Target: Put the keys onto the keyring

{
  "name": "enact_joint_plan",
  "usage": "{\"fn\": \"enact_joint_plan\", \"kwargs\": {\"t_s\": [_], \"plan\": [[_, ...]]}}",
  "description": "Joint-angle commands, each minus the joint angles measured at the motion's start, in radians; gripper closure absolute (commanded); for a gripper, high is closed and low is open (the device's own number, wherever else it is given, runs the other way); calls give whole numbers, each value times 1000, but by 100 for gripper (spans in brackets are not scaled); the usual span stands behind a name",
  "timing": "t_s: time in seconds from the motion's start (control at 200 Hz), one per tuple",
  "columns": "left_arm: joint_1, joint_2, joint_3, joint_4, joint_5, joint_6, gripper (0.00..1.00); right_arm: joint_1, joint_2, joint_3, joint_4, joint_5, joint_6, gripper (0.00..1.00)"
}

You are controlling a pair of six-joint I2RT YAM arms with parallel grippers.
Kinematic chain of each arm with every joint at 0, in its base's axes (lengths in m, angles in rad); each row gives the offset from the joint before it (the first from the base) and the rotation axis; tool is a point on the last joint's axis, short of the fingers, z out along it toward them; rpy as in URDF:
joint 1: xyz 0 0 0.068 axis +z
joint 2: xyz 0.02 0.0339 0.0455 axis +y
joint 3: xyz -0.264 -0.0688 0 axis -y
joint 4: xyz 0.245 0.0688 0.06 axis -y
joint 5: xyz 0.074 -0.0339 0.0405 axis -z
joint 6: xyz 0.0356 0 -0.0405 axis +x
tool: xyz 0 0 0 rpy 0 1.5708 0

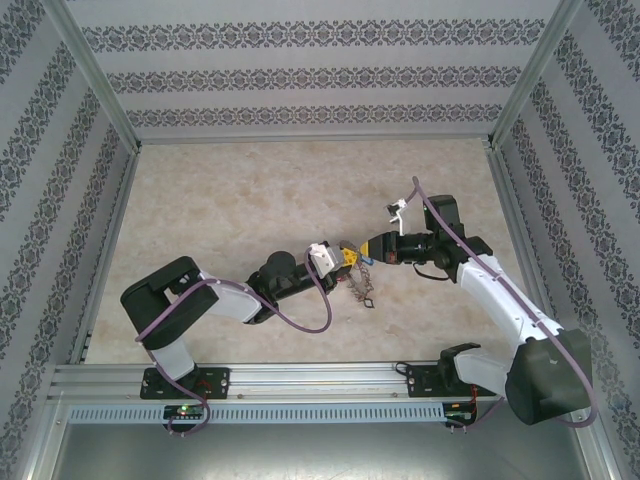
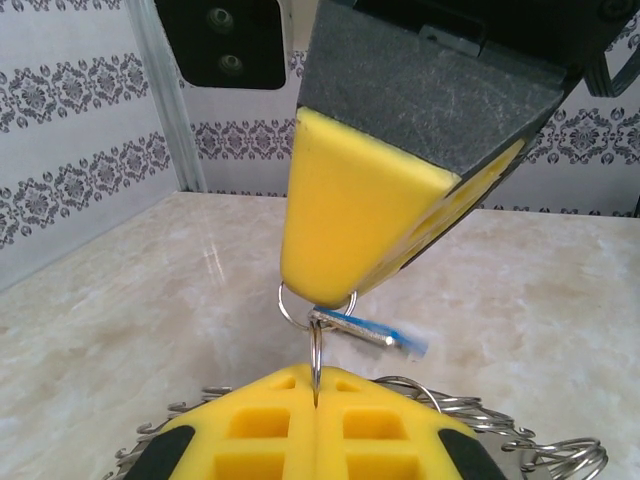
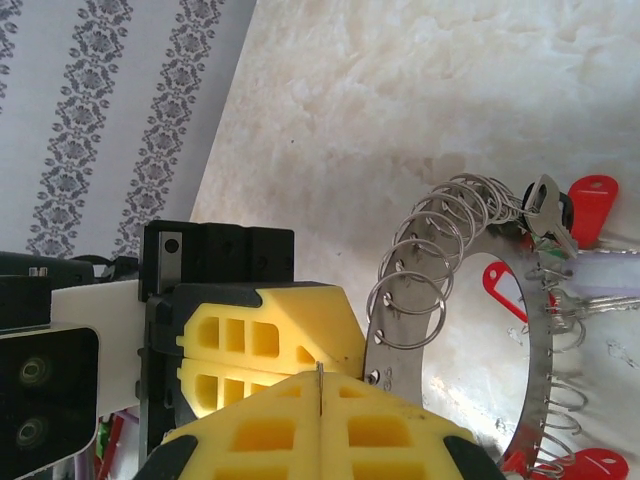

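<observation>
The left gripper (image 2: 315, 425) is closed. Its yellow pads meet at the bottom centre of the left wrist view and pinch a thin wire loop (image 2: 315, 365), which is seen edge-on and rises straight up from the seam. The right gripper (image 3: 318, 405) is also closed. In its own wrist view a sliver of metal stands between its pads at the bottom centre. In the left wrist view its yellow tip comes down from the top of the frame and clamps a small ring (image 2: 290, 308). A key with a blue tag (image 2: 385, 335) hangs from that ring just right of centre, where the loop's top meets it.

In the overhead view the two grippers meet tip to tip just right of centre. The keyring (image 1: 362, 285) is immediately below them in the frame, over the marbled table (image 1: 250, 200).

In the right wrist view the keyring's grey band curves down the right side. A row of split rings (image 3: 410, 300) fans from its upper left, and a silver key (image 3: 545, 205) and red tags (image 3: 590, 195) sit at the upper right.
</observation>
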Motion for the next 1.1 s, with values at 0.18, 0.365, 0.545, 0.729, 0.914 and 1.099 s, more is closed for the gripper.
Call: {"fn": "enact_joint_plan", "kwargs": {"t_s": [0.18,0.365,0.545,0.729,0.914,1.099], "plan": [[-6,-60,45,-76,37,45,100,71,-12,53,-92,109,-132,100],[-6,-72,47,-106,50,57,100,132,-10,73,-146,213,-208,100],[-6,-93,41,-117,49,63,100,133,-8,65,-149,257,-213,100],[-6,-114,35,-126,37,69,100,105,3,54,-157,274,-203,100],[-6,-118,28,-126,35,66,100,71,0,24,-148,266,-182,100],[-6,-104,28,-92,50,58,100,72,47,27,-157,226,-181,100]]}}
